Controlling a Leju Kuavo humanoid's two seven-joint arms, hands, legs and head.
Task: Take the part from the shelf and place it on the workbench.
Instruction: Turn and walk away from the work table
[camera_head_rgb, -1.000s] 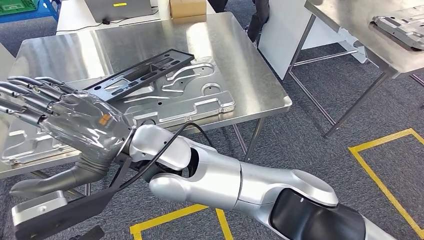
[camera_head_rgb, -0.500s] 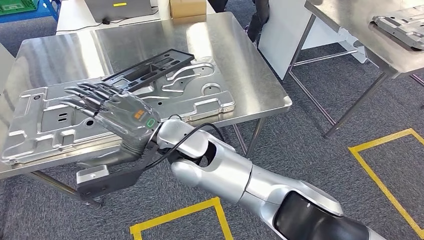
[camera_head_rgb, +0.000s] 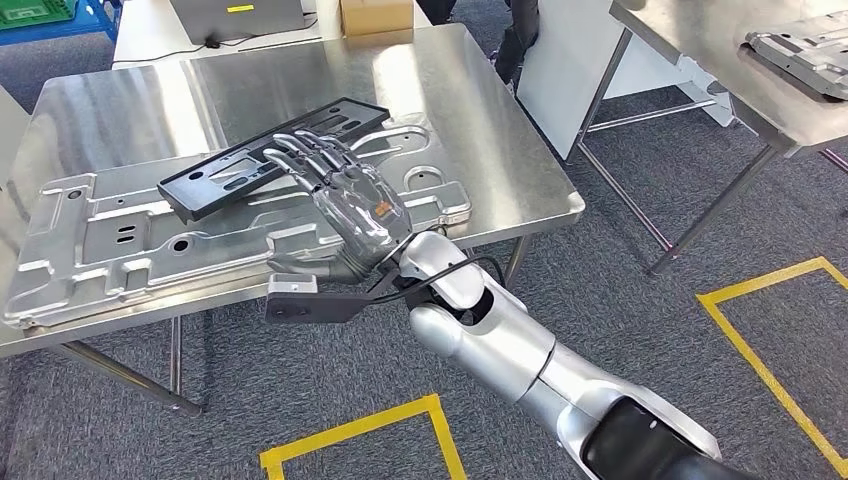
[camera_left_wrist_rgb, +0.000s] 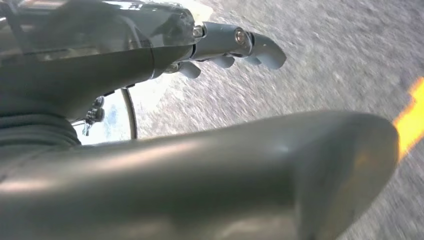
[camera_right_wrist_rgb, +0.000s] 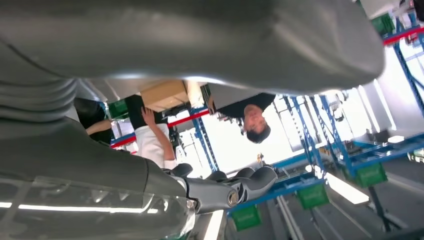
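Right hand (camera_head_rgb: 350, 195) open, fingers spread above black slotted plastic part (camera_head_rgb: 250, 160) lying on silver stamped metal panel (camera_head_rgb: 150, 240), steel bench (camera_head_rgb: 480, 130). Left hand (camera_left_wrist_rgb: 150, 100) empty, fingers loosely apart.

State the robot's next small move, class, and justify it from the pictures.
Probably line the right hand up to grasp the black part on the workbench: it holds nothing, fingers apart, and the black part lies on the silver plate there.

Honestly, no text I can actually read anywhere. There's a small orange mark on the back of the robot's clear-covered right hand (camera_head_rgb: 350, 205), but it's too tiny to make out.
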